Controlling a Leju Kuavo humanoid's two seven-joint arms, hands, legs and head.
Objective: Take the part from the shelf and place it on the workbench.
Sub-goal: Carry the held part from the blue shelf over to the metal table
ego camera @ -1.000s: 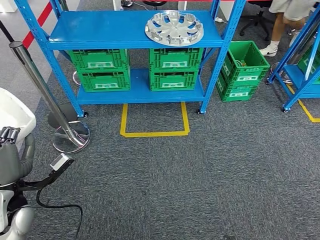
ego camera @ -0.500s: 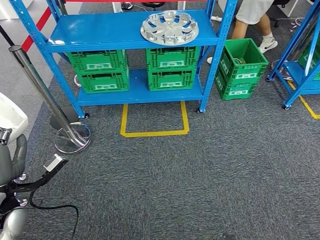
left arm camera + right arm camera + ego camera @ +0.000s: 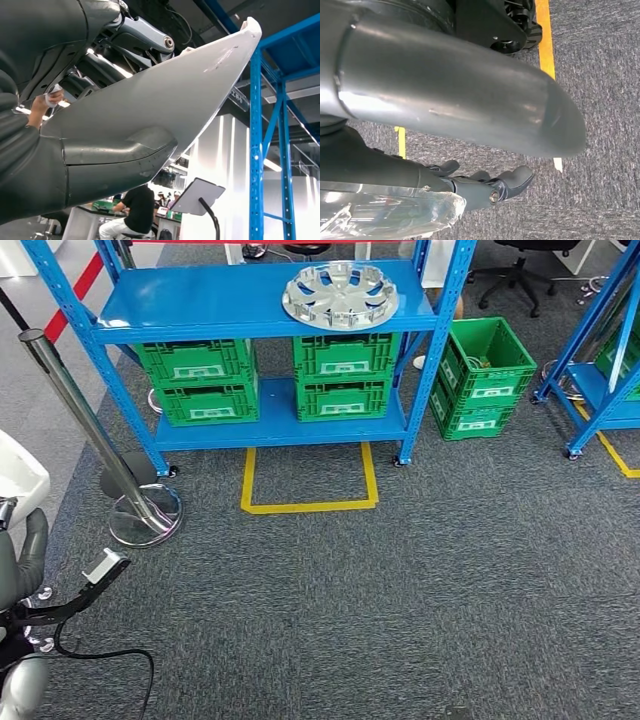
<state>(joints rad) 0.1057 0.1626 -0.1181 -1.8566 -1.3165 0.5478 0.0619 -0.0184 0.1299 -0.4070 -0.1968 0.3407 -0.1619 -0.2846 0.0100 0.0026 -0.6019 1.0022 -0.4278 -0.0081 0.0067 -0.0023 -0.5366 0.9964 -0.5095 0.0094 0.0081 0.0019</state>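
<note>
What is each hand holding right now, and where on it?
The left hand grips a white curved panel near one end, between thumb and fingers. The right hand holds nothing.

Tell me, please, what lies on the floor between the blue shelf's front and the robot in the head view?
In the head view, a yellow tape outline sits just before the blue shelf; beyond that, toward the robot, bare grey carpet.

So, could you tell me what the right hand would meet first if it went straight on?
Probably the grey carpet: the right hand points down at it with nothing between, though depth is unclear.
</note>
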